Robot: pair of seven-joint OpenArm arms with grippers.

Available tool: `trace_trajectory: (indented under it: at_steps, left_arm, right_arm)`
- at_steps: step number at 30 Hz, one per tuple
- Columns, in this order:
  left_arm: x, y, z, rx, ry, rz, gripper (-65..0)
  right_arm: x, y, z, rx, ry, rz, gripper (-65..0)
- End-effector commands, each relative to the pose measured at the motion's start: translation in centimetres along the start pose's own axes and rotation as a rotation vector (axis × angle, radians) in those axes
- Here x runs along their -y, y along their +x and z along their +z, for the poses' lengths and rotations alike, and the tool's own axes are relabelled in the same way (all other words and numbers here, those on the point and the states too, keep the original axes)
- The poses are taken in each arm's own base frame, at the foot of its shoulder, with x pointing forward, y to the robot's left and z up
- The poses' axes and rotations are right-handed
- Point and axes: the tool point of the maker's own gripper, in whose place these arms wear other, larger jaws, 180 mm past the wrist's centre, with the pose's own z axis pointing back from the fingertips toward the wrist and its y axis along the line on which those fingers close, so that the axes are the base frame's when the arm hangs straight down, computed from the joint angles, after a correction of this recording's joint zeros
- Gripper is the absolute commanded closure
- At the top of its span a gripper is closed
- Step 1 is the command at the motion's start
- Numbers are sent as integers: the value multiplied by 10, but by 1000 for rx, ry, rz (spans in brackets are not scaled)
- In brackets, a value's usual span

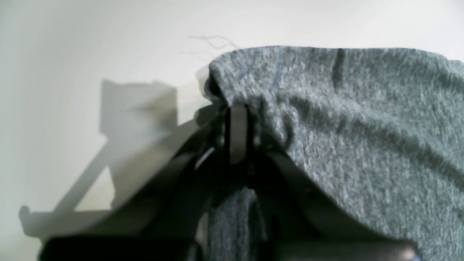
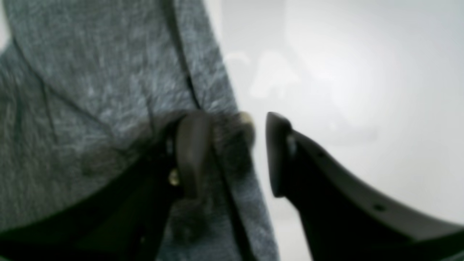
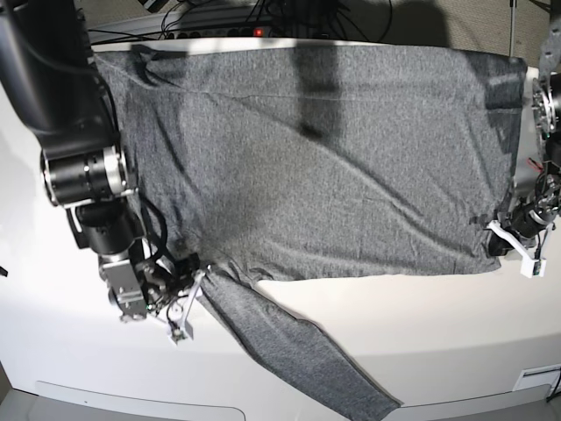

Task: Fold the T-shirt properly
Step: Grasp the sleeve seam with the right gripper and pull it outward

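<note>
Grey jersey of the T-shirt (image 1: 362, 137) drapes over the left gripper (image 1: 237, 132), whose jaws are pressed together on a fold. At the right wrist, blurred, the right gripper (image 2: 232, 156) stands spread, apparently with a hem between. From the base, the shirt lies flat across the white bench (image 3: 438, 333), one sleeve trailing forward.

White table (image 3: 438, 351), rounded near edge. T-shirt (image 3: 333, 167) lies directly on it, spread flat over far half, reaching nearly left to right edge. 1 long sleeve (image 3: 298, 351) runs diagonally from shirt's near-left corner toward near edge, centre.
</note>
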Motion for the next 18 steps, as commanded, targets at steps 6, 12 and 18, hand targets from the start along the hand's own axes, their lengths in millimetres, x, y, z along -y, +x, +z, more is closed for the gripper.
trace_trajectory:
  at_steps: [6, 12, 18]
  left_arm:
    - [-7, 11, 3, 6, 12, -19, 0]
    - [-7, 12, 3, 11, 12, -12, 0]
    - [-9, 31, 3, 104, 13, 108, 0]
  right_arm:
    - [3, 0, 0, 4, -11, 5, -128]
    - [4, 7, 2, 34, -13, 5, 0]
    - [15, 40, 15, 83, -30, 11, 0]
